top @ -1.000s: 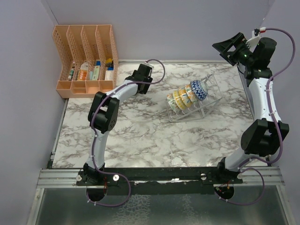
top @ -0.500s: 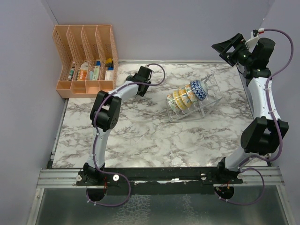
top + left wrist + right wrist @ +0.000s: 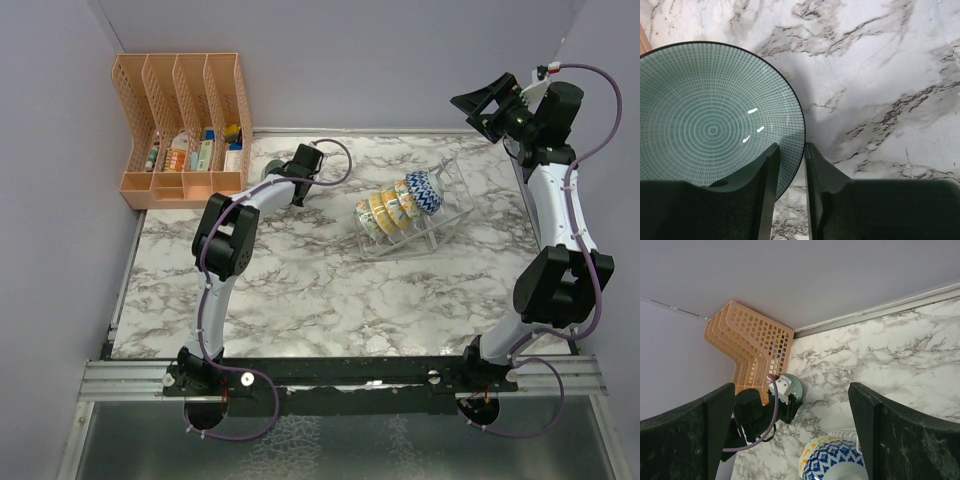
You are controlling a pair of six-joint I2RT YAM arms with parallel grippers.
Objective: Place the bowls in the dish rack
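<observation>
A pale teal bowl lies on the marble table by the orange organizer; it also shows in the right wrist view. My left gripper is closing on its rim, one finger inside the bowl and one outside. In the top view the left gripper covers most of the bowl. The wire dish rack stands mid-table with several patterned bowls upright in a row; the blue-and-white one is at its far end. My right gripper is open and empty, high at the back right.
An orange slotted organizer with small items stands at the back left, close to the teal bowl. Walls close the table at the back and both sides. The rack's white wire end shows below the right gripper.
My left gripper has shifted a little left and nearer, down at the teal bowl. The right gripper has crept slightly left. The rack and its bowls have not moved.
</observation>
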